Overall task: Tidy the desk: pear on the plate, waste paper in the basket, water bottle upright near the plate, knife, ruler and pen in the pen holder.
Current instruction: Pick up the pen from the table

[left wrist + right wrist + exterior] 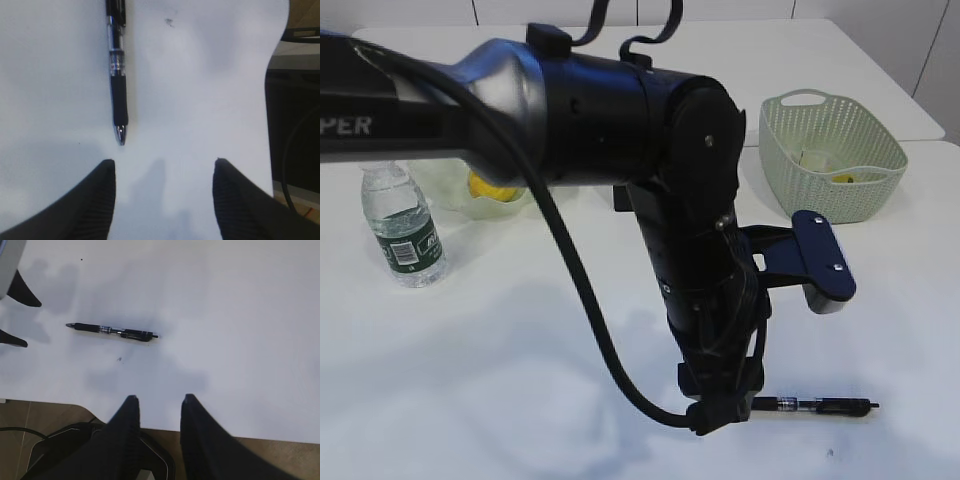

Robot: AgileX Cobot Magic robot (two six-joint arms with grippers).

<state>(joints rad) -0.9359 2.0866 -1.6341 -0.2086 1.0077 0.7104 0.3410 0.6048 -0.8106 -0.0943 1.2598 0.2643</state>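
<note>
The pen (118,80) is what matters here. It lies flat on the white bench (500,380), near the front edge, and everything can be placed from it. The left hand (164,200) hangs low just short of the pen's metal tip, with the fingers spread wide and nothing between them. In the left wrist view the pen's long axis runs straight away from that hand, tip nearest and clip end farthest. It also sits off-centre, roughly in line with one finger (95,200) rather than with the gap, so the pen lies lengthwise to the hand's reach. My read is that the hand must slide forward and across, and probably turn, so the fingers close across the barrel instead of along it.

The right hand (157,435) is well back from the pen, hovering out over the bench edge. Its fingers are partly parted and empty, and from there the pen shows side-on. The left arm is plainly the nearer one, so this looks like its pick.

Far from the pen, toward the back, the green basket (880,160) holds something pale and something yellow. The water bottle (405,225) stands upright beside a clear plate (445,190) carrying something yellow, probably the pear. No pen holder can be made out behind the arm.
</note>
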